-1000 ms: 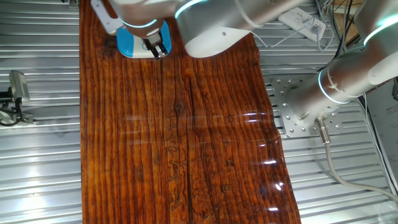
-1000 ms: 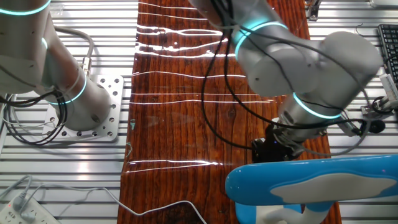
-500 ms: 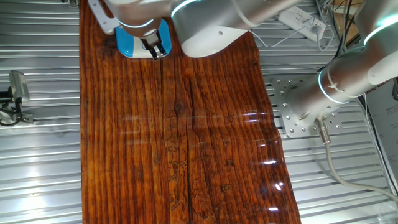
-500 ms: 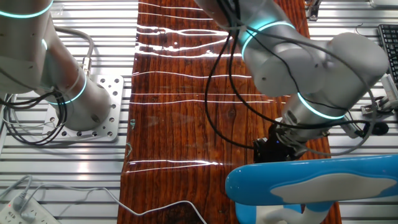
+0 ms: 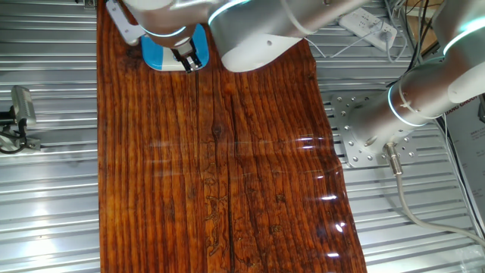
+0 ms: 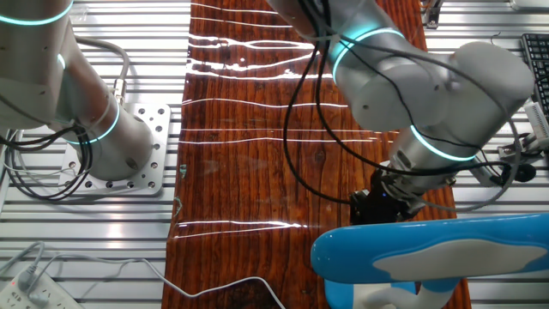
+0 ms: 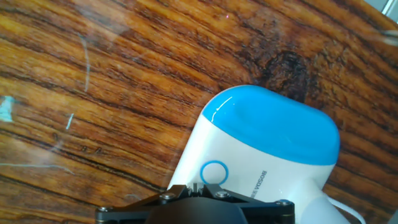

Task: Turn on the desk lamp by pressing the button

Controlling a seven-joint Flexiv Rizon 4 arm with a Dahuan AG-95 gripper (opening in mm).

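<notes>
The desk lamp [image 5: 158,51] stands at the far left end of the wooden board [image 5: 220,167]; the arm hides most of its base. In the hand view the base [image 7: 273,134] is white with a blue cap. The button [image 7: 214,172] is a small blue ring on the white part. My gripper [image 7: 196,186] sits directly below that ring, its fingertips meeting, with nothing held. From the side the gripper [image 6: 382,206] hangs low behind the lamp's blue head [image 6: 429,245], which hides the base. From above the gripper [image 5: 189,62] is over the base's right edge.
A second arm [image 5: 424,98] stands on a metal plate [image 5: 356,129] to the right of the board. A white power strip [image 5: 369,26] with cables lies behind it. A small camera [image 5: 21,106] is mounted off the board's left side.
The arm has hardly moved, keeping the gripper in the same place over the lamp's base. The lamp has not moved.
</notes>
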